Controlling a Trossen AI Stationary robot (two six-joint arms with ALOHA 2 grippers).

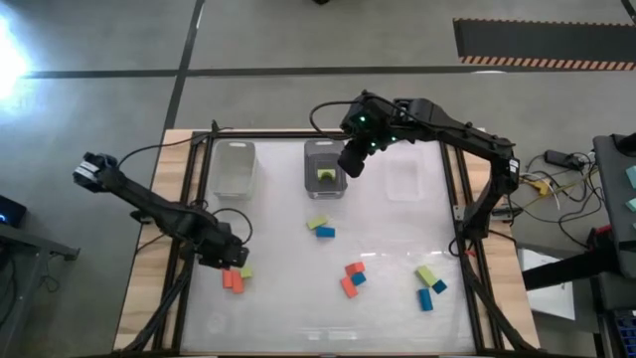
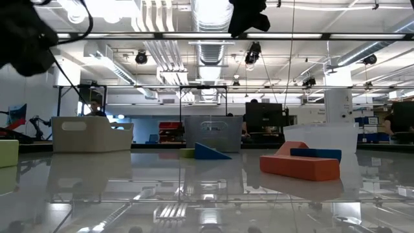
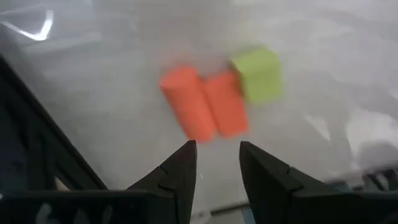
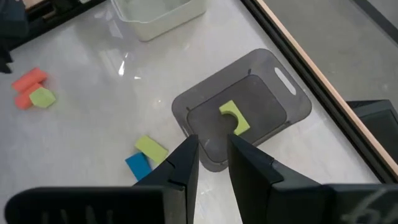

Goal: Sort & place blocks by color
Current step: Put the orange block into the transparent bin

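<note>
My left gripper is open and hovers a hand's width above the table, near two orange-red blocks lying side by side with a lime green block touching them. The high view shows this gripper at the table's left near part. My right gripper is open and empty, held above the grey middle bin. One notched green block lies on that bin's floor. Other blocks lie on the table in small groups: green and blue, orange-red and blue, green and blue.
A clear bin stands left of the grey bin and another clear bin right of it, all along the far edge. A dark frame borders the table's sides. Open table lies between the block groups.
</note>
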